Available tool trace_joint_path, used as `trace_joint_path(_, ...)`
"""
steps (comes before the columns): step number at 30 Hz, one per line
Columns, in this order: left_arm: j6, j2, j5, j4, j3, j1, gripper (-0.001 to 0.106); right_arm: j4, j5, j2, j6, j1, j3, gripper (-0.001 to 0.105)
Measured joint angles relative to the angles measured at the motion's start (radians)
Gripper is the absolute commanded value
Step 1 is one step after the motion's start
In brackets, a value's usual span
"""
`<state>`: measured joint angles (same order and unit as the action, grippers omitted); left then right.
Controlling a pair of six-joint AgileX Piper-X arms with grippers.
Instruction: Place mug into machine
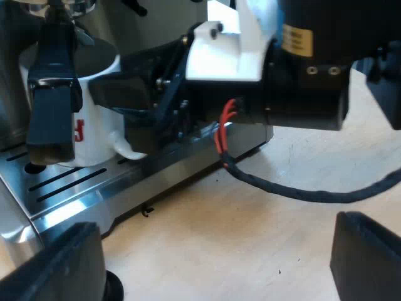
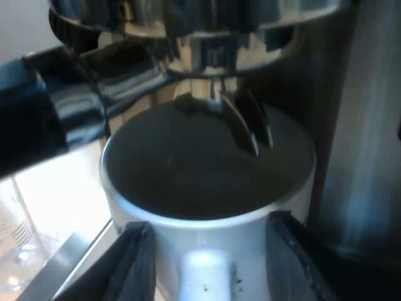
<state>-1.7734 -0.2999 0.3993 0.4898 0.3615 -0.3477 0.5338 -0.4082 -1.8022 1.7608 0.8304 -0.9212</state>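
The white mug (image 1: 94,135) with red print stands on the machine's slotted drip tray (image 1: 69,182), under the locked-in holder, whose dark handle (image 1: 53,106) juts out beside it. From above, the mug's (image 2: 207,222) dark inside sits right below the holder's spouts (image 2: 250,128). My right gripper (image 2: 210,266) is open, one finger on each side of the mug's handle (image 2: 203,276) with a small gap on both sides. It also shows at the mug's handle (image 1: 122,116). My left gripper (image 1: 213,273) hangs open over the table, empty, a short way off the machine.
The espresso machine's steel body (image 2: 363,163) rises close behind the mug. The holder's handle (image 2: 56,119) passes just above the mug's rim. A measuring glass (image 2: 14,248) stands on the table beyond the tray. Light wooden tabletop (image 1: 263,232) lies beneath my left gripper.
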Motion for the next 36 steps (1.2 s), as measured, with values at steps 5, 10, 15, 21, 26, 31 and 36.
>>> trace_joint_path(5,0.000,0.000,0.000,0.000,0.000,0.000,0.078,0.000,-0.006,-0.026,0.002,-0.003,-0.037,0.043)
trace_joint_path(10,0.000,0.000,0.000,0.000,0.000,0.000,0.078,-0.034,-0.027,-0.019,0.008,0.001,-0.037,0.043)
trace_joint_path(15,0.000,0.000,0.000,0.000,0.000,0.000,0.078,-0.149,-0.041,0.017,0.008,0.022,-0.037,0.043)
trace_joint_path(21,0.000,0.000,0.000,0.000,0.000,0.000,0.078,-0.269,-0.084,0.092,-0.004,0.059,-0.037,0.043)
trace_joint_path(26,0.000,0.000,0.001,0.000,0.000,0.000,0.078,-0.393,-0.098,0.177,-0.015,0.084,-0.040,0.043)
trace_joint_path(31,0.000,0.000,0.001,0.000,0.014,0.000,0.078,-0.545,-0.133,0.282,-0.096,0.117,-0.040,0.043)
trace_joint_path(36,0.000,0.000,0.001,0.000,0.074,0.000,0.078,-0.692,-0.159,0.362,-0.125,0.154,-0.040,0.043)
